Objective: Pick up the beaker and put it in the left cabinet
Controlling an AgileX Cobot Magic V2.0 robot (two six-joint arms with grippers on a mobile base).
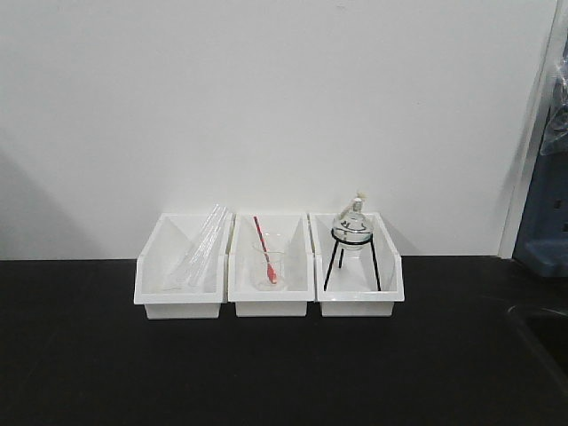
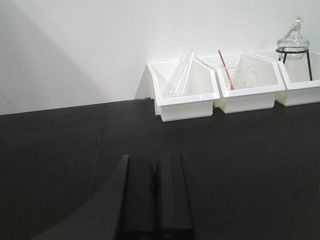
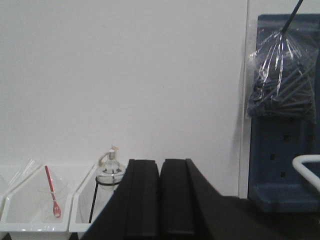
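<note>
The beaker (image 1: 269, 269), likely light, slick and brittle and best pinched gently across its upper wall, stands in the middle bin (image 1: 271, 298) of 3 on the black bench (image 1: 266, 377), a red stirrer (image 1: 263, 241) inside, while the left gripper (image 2: 156, 161) and right gripper (image 3: 160, 163) keep their fingers clenched, empty.

Left gripper (image 2: 156, 167) pointing forward, both black fingers pressing flat together, gripping nothing. Right gripper (image 3: 160, 170) holding level, facing forward, fingers likewise meeting along centre seam, carrying nothing.
</note>
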